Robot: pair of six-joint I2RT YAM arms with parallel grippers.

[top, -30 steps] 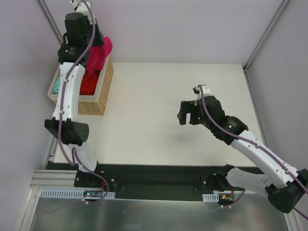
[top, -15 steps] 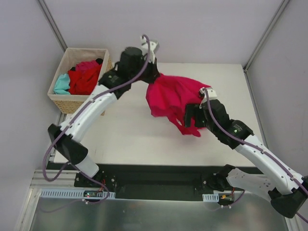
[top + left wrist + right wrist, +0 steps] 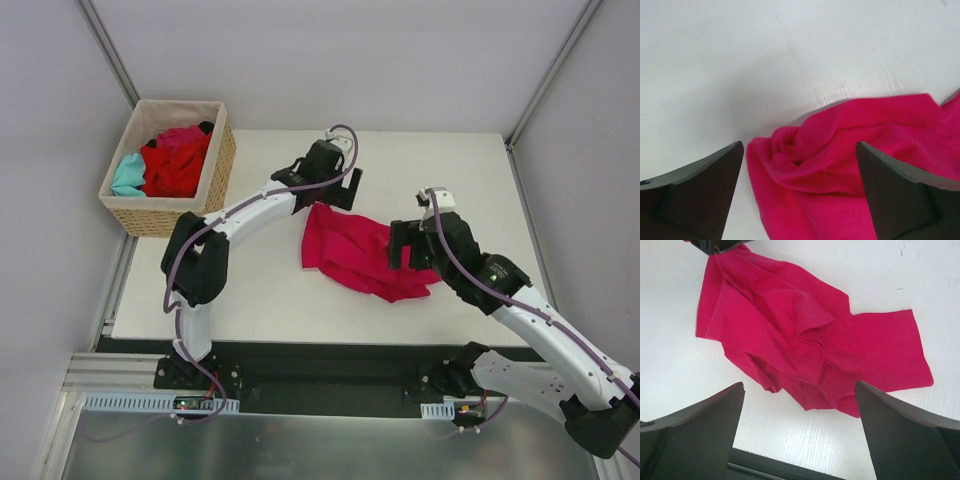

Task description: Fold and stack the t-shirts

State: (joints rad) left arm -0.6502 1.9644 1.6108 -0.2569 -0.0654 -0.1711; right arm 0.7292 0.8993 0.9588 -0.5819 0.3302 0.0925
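A magenta-pink t-shirt [image 3: 352, 255] lies crumpled on the white table, nothing holding it. My left gripper [image 3: 334, 194] hovers open just over the shirt's far-left corner; in the left wrist view the bunched cloth [image 3: 855, 150] shows between and below the spread dark fingers [image 3: 695, 192]. My right gripper [image 3: 407, 246] is open over the shirt's right side. From the right wrist the whole crumpled shirt [image 3: 800, 325] is spread ahead of the wide-apart fingers [image 3: 910, 435]. More t-shirts, red [image 3: 172, 170], teal [image 3: 126, 175] and pink [image 3: 180, 135], are piled in the basket.
The tan wicker basket [image 3: 216, 170] stands at the table's far-left corner. The table's near edge [image 3: 790, 467] with its dark rail runs well in front of the right gripper. Grey walls enclose the table on three sides.
The left arm swung from the basket to the table's middle carrying the magenta shirt, then opened and let it go. The shirt now lies on the table. The right gripper shifted slightly.
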